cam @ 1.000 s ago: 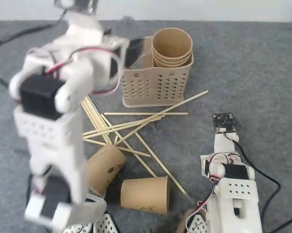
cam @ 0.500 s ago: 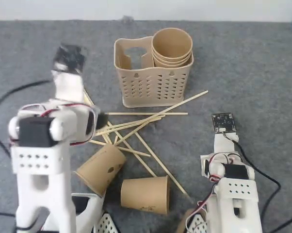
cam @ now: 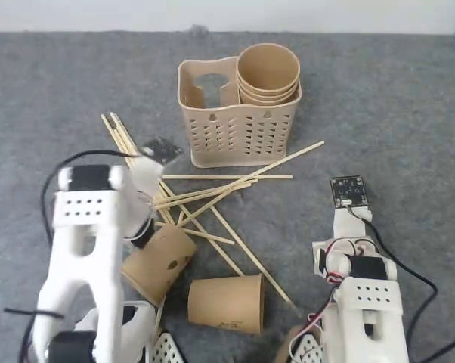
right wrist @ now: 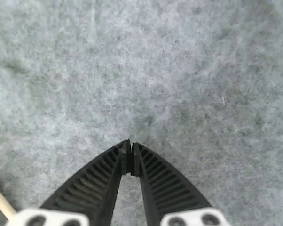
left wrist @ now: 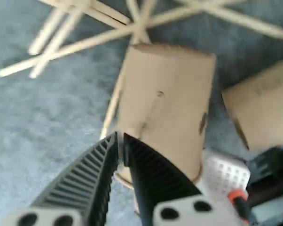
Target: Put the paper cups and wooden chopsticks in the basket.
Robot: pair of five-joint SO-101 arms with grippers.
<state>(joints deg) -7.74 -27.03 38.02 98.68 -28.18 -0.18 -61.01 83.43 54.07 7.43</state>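
Note:
A beige basket (cam: pixel 239 132) stands at the back of the grey mat with several paper cups (cam: pixel 268 69) stacked in one compartment. Wooden chopsticks (cam: pixel 212 193) lie crossed in front of it. Two paper cups lie on their sides: one (cam: pixel 161 261) beside the left arm (cam: pixel 88 227), another (cam: pixel 226 302) nearer the front. My left gripper (left wrist: pixel 120 139) is shut and empty, its tips just above the first lying cup (left wrist: pixel 165 108). My right gripper (right wrist: pixel 130 147) is shut and empty above bare mat.
The right arm (cam: pixel 360 291) sits folded at the front right, its wrist board (cam: pixel 348 190) pointing toward the basket. A chopstick end (right wrist: pixel 0 202) lies close to the right gripper. The second lying cup (left wrist: pixel 261 113) lies beside the first.
The left arm has swung back from the basket and come down low over the lying cup at the front left. The right arm has not moved.

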